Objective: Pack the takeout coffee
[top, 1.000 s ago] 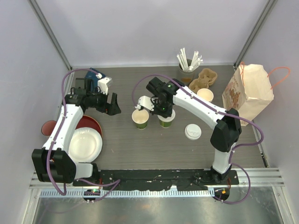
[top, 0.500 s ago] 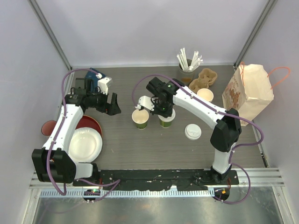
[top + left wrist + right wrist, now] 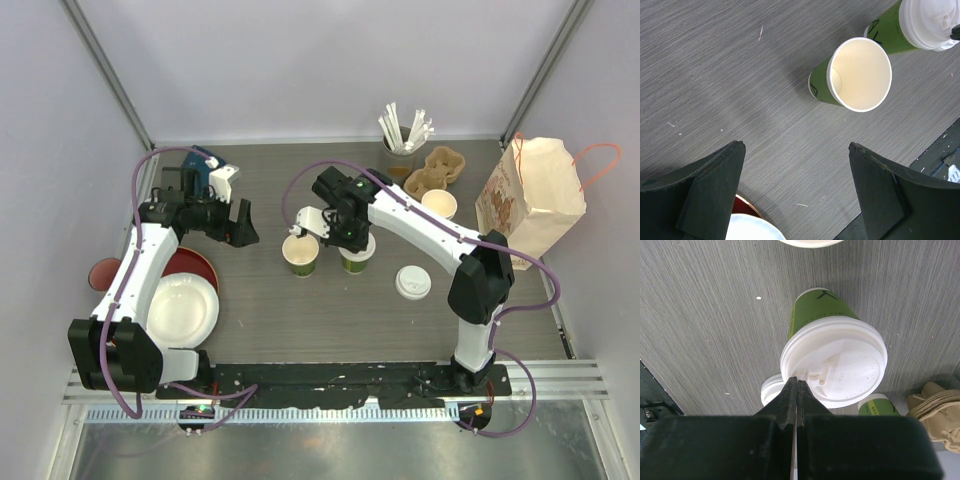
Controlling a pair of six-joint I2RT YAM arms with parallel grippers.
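Observation:
An open green paper cup [image 3: 300,255] [image 3: 860,75] stands mid-table. Right beside it is a second green cup [image 3: 357,257] wearing a white lid [image 3: 834,367] [image 3: 927,22]. My right gripper [image 3: 348,236] [image 3: 797,382] is shut, hanging over that cup with its closed tips at the near rim of the lid; nothing sits between the fingers. My left gripper [image 3: 238,222] [image 3: 796,145] is open and empty, left of the open cup and apart from it. A loose white lid [image 3: 412,282] [image 3: 771,390] lies on the table. A paper bag [image 3: 530,195] stands at the right.
A third cup [image 3: 438,205] [image 3: 879,406] and a pulp cup carrier [image 3: 443,165] [image 3: 935,410] sit behind the right arm. A holder of stirrers [image 3: 403,135] is at the back. A red bowl [image 3: 195,268] and white plate [image 3: 182,312] lie at the left.

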